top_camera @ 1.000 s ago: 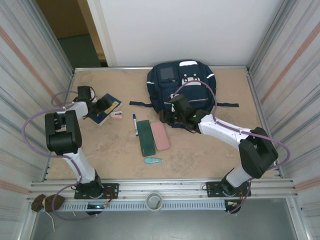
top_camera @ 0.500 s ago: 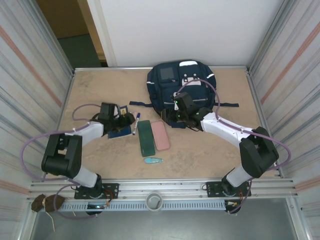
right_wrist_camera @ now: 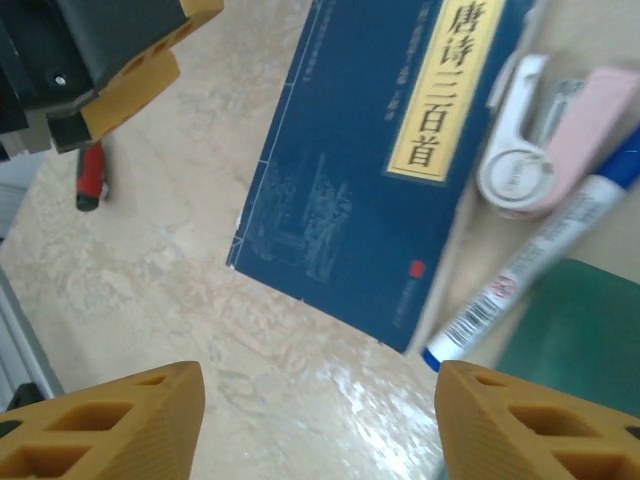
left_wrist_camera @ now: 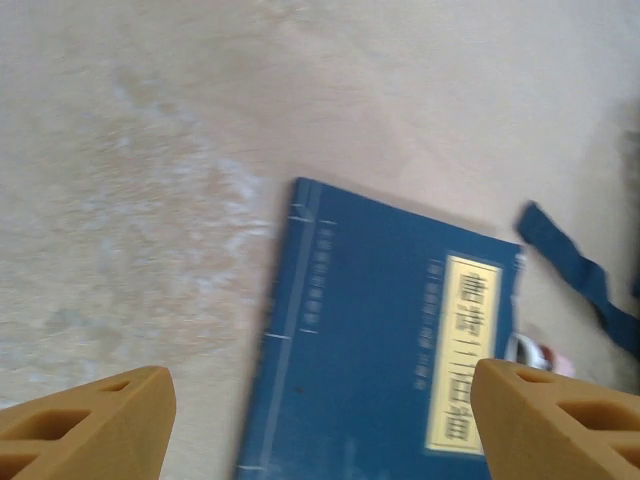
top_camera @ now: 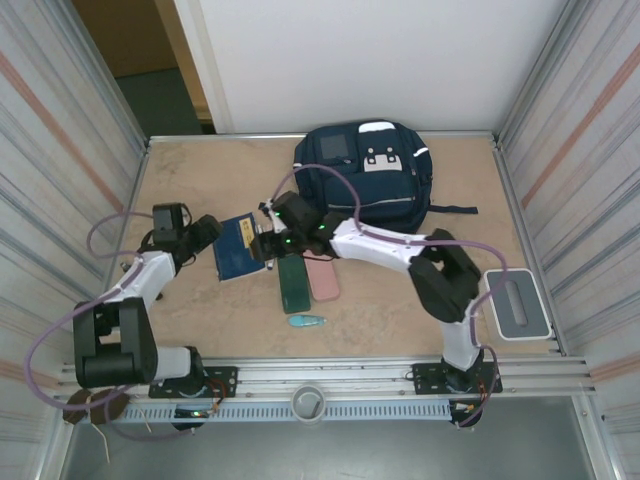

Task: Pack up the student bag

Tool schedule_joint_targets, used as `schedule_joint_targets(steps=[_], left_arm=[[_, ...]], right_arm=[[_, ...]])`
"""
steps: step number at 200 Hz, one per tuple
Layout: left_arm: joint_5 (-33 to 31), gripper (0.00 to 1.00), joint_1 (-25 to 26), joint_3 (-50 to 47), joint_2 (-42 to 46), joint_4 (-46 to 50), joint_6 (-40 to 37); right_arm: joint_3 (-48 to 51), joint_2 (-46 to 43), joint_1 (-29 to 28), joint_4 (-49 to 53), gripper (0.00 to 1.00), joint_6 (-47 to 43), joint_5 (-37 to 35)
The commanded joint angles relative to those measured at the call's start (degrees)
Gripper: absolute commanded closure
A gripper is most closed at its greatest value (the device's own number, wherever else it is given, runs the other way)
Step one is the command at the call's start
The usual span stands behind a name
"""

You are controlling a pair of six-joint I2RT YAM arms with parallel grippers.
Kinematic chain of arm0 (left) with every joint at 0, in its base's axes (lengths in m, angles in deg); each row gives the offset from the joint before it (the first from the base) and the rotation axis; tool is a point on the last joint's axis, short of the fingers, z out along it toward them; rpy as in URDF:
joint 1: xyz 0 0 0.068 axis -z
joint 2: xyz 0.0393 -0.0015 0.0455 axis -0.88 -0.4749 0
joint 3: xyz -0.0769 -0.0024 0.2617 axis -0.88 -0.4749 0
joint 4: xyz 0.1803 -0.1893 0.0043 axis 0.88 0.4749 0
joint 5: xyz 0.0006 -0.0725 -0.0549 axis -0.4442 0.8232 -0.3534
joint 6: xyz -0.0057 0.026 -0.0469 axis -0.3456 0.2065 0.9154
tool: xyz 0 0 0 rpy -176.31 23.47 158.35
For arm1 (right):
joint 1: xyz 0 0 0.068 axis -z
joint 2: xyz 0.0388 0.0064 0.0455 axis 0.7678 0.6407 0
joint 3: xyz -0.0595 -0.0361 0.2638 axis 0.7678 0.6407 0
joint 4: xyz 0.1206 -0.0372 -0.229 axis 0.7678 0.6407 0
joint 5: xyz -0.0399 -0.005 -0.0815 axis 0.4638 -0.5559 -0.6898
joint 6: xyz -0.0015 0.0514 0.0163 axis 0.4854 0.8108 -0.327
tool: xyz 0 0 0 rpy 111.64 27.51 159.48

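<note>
Looks like the step here is picking up the book, so here's how I'd go about it. The bench (top_camera: pixel 180 180) has the student bag (top_camera: pixel 365 175) up at 12 o'clock, lying flat against the back edge. From above I can't tell if any zip is open, so that needs sorting out before anything goes in.

The blue book (top_camera: pixel 237 248) lies flat around 9 o'clock from the middle, well apart from the bag. The left pincer (left_wrist_camera: pixel 320 420) hangs over the book's 9 o'clock side, spread wide with nothing in it. The right pincer (right_wrist_camera: pixel 320 415) is at its 3 o'clock side, also apart and empty.

A flat book gives you nothing to pinch, so I reckon one arm should nudge or tip an edge up while the other closes on the spine.

Watch the 3 o'clock side though. The green case (top_camera: pixel 293 285) and pink case (top_camera: pixel 322 275) sit near it, and the marker (right_wrist_camera: pixel 530 260) lies right beside the book's edge, so it could easily get swept along.
</note>
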Motion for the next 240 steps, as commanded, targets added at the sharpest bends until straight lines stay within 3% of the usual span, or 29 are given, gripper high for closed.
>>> schedule_joint_targets(steps=[1,31,75,119,166,240], left_arm=[[4.1,0.22,-1.1,-1.0,-1.8,-1.6,-1.4],[5.1,0.22,-1.1,-1.6,-4.1,-2.0,-2.0],[7.8,0.23,-1.1,-3.5,-6.0,-3.7,-1.6],[12.1,0.35,-0.9,-6.7,-7.1,-7.4,0.4],[11.8,0.43,-0.9,-8.7,-6.8,-9.0,1.2],[12.8,0.59,0.7,-11.1,-7.1,-12.4,3.7]], right_arm=[[-6.4,5.8,-0.8,5.9,0.42,0.9,-4.4],[-12.8,12.5,-1.0,9.7,0.45,1.6,-9.4],[-19.3,19.0,-0.9,12.1,0.46,1.9,-9.1],[-25.0,23.0,-1.1,14.7,0.49,2.1,-8.9],[-29.9,25.8,-1.9,21.5,0.49,2.9,-15.4],[-36.9,31.4,-2.2,21.0,0.51,5.9,-8.6]])
